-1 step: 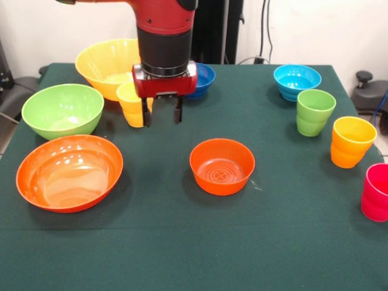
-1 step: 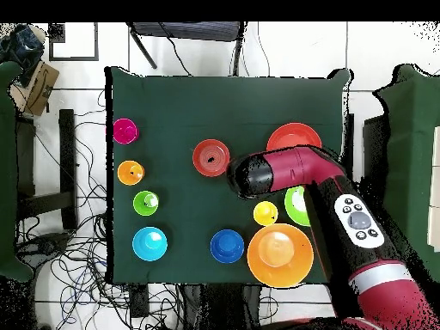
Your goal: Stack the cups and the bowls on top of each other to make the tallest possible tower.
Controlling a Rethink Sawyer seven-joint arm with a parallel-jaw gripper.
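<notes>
Above the green worktop (image 1: 291, 242), the empty, parted pincer (image 1: 162, 113) hangs beside the yellow cup (image 1: 130, 103), so it should straddle that rim squarely, since nothing is stacked and the small orange bowl (image 1: 222, 165) lies near.

Table (image 1: 182, 254), front view
- Left side, near to far: near big bowl (image 1: 69, 173), mid big bowl (image 1: 62, 110), far big bowl (image 1: 109, 63)
- Left cup (image 1: 129, 104): just before the far big bowl
- Centre bowl (image 1: 222, 165): alone, mid-table
- Back bowl (image 1: 205, 79): right of the far big bowl
- Corner bowl (image 1: 296, 80): far right
- Right edge, far to near: first cup (image 1: 314, 112), second cup (image 1: 352, 141), third cup (image 1: 376, 192)
</notes>
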